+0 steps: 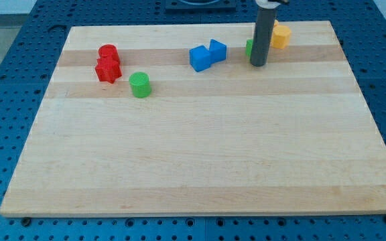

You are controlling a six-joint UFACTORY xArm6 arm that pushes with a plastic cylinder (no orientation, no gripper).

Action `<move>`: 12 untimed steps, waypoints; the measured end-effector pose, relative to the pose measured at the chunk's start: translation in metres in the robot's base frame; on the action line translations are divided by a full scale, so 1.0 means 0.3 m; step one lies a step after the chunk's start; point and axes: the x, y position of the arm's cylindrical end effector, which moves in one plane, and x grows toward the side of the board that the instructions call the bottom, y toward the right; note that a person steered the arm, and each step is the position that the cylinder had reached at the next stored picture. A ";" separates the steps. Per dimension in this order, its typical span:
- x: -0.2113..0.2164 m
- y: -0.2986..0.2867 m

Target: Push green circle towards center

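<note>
The green circle is a short green cylinder on the wooden board, in the upper left part. My tip rests on the board near the view's top right, far to the right of the green circle. The rod stands in front of a second green block, which is mostly hidden behind it, so its shape cannot be made out.
A red cylinder and a red star-shaped block sit just up and left of the green circle. Two blue blocks touch each other left of the rod. A yellow block lies right of the rod.
</note>
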 end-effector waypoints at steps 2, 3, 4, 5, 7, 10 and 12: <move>-0.109 0.013; -0.018 -0.010; 0.111 -0.057; 0.200 -0.057; 0.391 -0.337; 0.350 -0.908; 0.343 -1.111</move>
